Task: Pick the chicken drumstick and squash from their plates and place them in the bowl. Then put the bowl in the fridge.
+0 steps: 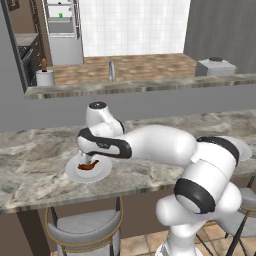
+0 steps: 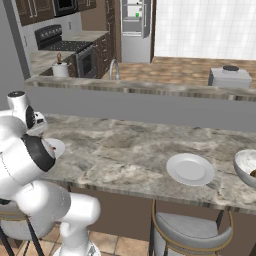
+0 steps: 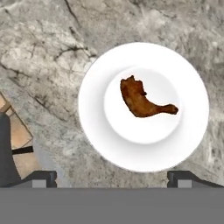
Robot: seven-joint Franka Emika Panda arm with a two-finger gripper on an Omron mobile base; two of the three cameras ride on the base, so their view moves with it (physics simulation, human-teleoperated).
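Observation:
The chicken drumstick [image 3: 144, 100] lies in the middle of a white plate [image 3: 96, 131], thick end toward the view's upper left. My gripper [image 3: 112, 178] hangs open straight above that plate, fingertips [image 3: 43, 177] wide apart and holding nothing. From the left base view the hand hovers just over the drumstick [image 1: 89, 165] and its plate [image 1: 75, 172] near the counter's front edge. A second plate [image 2: 190, 169] sits bare farther right. The off-white bowl [image 2: 244, 165] is cut by the right edge, with a small dark bit inside. The fridge [image 2: 135, 20] stands open at the back.
A raised ledge [image 1: 140, 87] runs behind the marble counter [image 1: 30, 160]. Stools [image 1: 85, 227] stand under the counter's front edge. Beyond the ledge are a faucet [image 1: 111, 70], a paper towel roll [image 1: 45, 76], a grey appliance [image 1: 215, 66] and a stove [image 2: 60, 42].

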